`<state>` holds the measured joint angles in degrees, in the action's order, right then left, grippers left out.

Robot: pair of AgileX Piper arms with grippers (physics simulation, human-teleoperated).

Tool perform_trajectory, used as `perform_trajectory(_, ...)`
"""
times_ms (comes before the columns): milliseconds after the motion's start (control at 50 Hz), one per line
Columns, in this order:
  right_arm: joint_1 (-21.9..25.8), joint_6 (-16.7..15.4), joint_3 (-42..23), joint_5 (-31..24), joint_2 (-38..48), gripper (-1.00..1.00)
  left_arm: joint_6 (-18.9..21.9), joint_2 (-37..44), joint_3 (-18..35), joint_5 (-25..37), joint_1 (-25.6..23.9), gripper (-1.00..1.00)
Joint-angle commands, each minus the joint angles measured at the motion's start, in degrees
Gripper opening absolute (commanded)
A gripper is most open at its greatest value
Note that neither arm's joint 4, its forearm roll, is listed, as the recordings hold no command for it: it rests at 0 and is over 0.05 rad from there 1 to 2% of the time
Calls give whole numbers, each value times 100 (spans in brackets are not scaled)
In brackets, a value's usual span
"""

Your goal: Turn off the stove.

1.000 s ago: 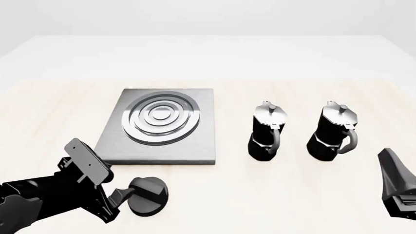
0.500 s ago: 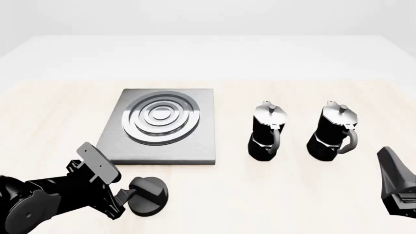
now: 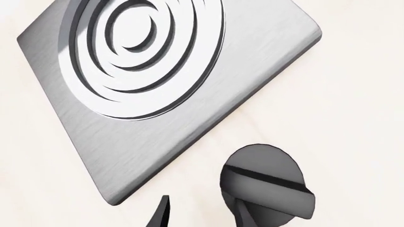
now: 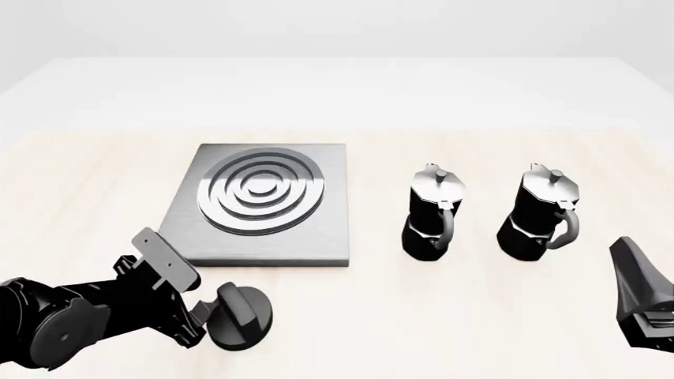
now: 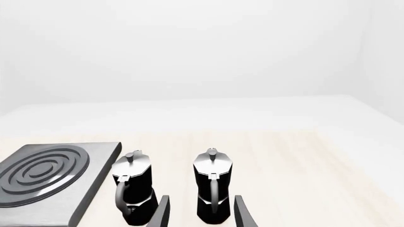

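front view, lower left: left gripper fingers both left of the knob ridge (contact unclear), which runs upper left to lower right; stove plate just above; two moka pots; right gripper jaws apart

Left gripper fingertips hidden behind the knob in front view so grip unclear, right gripper cut off by the frame edge, stove plate cropped in left wrist view.
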<state>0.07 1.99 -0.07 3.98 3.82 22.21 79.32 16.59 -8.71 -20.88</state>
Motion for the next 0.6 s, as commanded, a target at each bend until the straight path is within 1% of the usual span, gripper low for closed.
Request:
perform_trajectory(20, 9, -5, 1, 45, 46, 100, 179, -34, 180, 159, 132, 100)
perform_trajectory(100, 9, -8, 2, 69, 70, 100, 373, -113, 276, 281, 215, 100)
perform_trajectory(240, 17, -16, 2, 81, 83, 100, 492, -305, 509, 565, 232, 100)
perform_trajectory(380, 11, -23, 2, 120, 122, 100, 494, -249, 599, 566, 114, 100)
perform_trajectory(600, 9, -31, 2, 136, 133, 100, 369, -89, 722, 500, -156, 100)
